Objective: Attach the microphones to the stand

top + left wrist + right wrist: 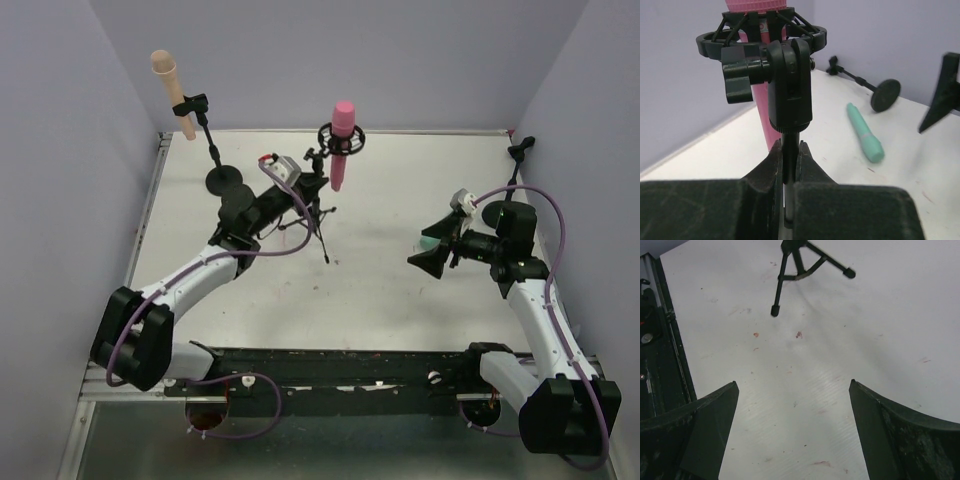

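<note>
A white table (400, 300) filled the scene, with two robot arms reaching over it from the near edge. The left gripper (790, 152) was clamped on the thin pole of a black tripod stand (790, 95) at the table's middle, just under its ring-shaped cradle. The right gripper (793, 385) hung over bare table on the right, fingers wide apart and holding nothing. A black round-based stand (226, 180) stood at the far left, and another black round-based stand (885, 95) at the far right, its clip apparently empty. A pink stick-shaped microphone (343, 125) sat upright in the tripod's cradle, and a peach-beige stick-shaped microphone (165, 70) leaned in the far-left stand's clip. The teal-green stick-shaped microphone (866, 134) lay flat on the table right of the tripod, near the right gripper. It looked smooth and slim, one end thicker than the other. With two microphones mounted, this one seemed the job in hand. The right gripper would do best to descend over its middle, fingers crossing its narrow width, close firmly so the smooth body could not roll, then lift it level towards the empty clip.
</note>
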Motion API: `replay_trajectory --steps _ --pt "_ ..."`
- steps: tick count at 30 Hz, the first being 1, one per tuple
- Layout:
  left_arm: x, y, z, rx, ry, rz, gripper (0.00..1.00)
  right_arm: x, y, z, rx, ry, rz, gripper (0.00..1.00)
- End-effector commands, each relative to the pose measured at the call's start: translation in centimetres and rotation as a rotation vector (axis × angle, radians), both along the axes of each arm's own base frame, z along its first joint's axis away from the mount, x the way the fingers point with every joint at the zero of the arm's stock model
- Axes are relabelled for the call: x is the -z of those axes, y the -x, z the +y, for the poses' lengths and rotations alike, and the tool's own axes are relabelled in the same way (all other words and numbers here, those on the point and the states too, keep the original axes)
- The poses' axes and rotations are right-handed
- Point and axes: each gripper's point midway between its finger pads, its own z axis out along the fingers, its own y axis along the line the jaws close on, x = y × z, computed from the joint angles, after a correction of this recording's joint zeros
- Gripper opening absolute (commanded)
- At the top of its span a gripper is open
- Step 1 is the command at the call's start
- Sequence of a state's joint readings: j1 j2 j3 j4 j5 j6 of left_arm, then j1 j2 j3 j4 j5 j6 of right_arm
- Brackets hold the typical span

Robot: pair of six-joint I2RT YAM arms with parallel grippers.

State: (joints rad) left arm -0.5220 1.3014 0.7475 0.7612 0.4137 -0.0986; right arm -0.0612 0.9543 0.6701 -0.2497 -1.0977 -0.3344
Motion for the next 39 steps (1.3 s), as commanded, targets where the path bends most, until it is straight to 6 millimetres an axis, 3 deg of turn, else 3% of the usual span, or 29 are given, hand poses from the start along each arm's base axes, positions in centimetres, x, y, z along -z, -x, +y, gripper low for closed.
replay_trajectory --steps 1,5,9,17,23,31,39 --pt "-7.4 -5.0 3.1 -0.022 0.08 -0.164 0.0 -0.7 0.3 0.1 -0.031 -0.009 -0.012 1.0" --pt "-8.7 -9.9 5.7 -0.062 0.108 -0.177 0.0 -0.4 0.6 0.2 -0.049 -0.009 0.006 1.0" --pt "-8.8 -14.3 7.3 -0.123 0.096 -0.198 0.0 -0.3 0.6 0.3 -0.061 -0.015 0.018 1.0" --pt "-5.7 -20.2 9.1 -0.191 0.056 -0.174 0.0 0.2 0.9 0.6 -0.102 -0.028 0.075 1.0" --pt "-3.2 -22.3 9.5 -0.193 0.044 -0.135 0.0 0.6 1.1 0.6 -0.134 -0.027 0.108 1.0" --pt "-0.1 -22.9 9.6 -0.187 0.043 -0.07 0.0 0.7 1.0 0.7 -0.137 -0.026 0.113 1.0" --pt "0.9 -21.9 9.8 -0.188 0.046 -0.041 0.3 0.6 0.9 0.6 -0.134 -0.025 0.109 1.0"
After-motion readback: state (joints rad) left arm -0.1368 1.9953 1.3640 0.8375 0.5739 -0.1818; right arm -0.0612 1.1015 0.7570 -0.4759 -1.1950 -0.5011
